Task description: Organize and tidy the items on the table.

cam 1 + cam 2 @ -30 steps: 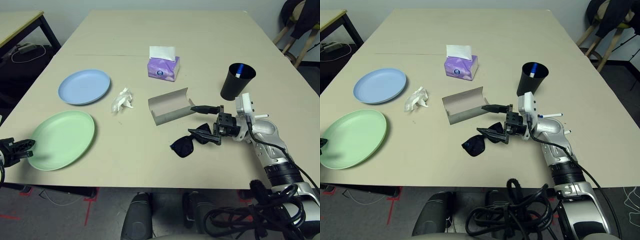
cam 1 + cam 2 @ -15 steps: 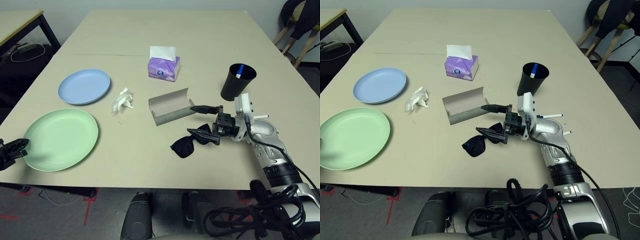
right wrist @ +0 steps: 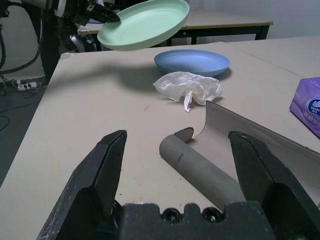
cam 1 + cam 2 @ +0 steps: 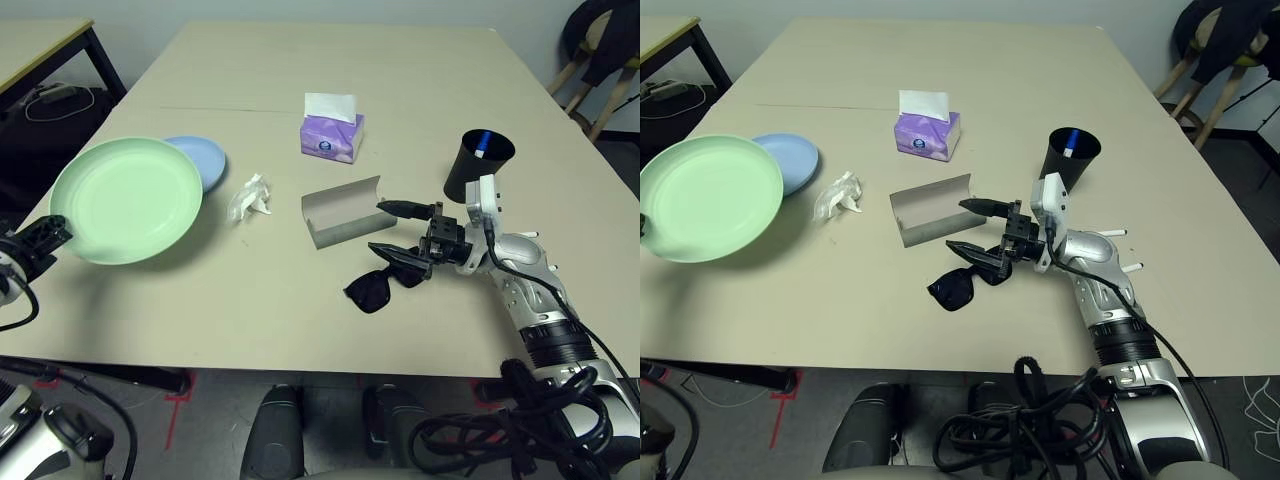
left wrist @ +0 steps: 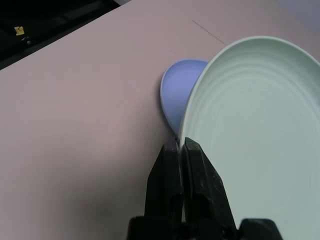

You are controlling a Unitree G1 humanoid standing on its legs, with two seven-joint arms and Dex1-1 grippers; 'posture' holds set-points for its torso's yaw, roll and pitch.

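- Your left gripper [image 5: 181, 146] has its jaws shut tight on the rim of the round mint green plate [image 4: 128, 199].
- You hold that plate up in the air, off the big beige surface [image 4: 250, 300]. It hangs partly over the round light blue plate [image 4: 203, 160], which lies flat.
- A crumpled white tissue [image 4: 251, 196] lies just beside the blue plate.
- Your right gripper [image 4: 398, 229] has its jaws wide open and holds nothing.
- It sits next to the open grey oblong glasses case [image 4: 342, 211], just above the black sunglasses [image 4: 375, 287].
- A black cup [image 4: 474, 165] with a blue-and-white pen [image 4: 484, 139] in it stands behind your right arm.
- A purple tissue box [image 4: 331, 132] stands farther back.
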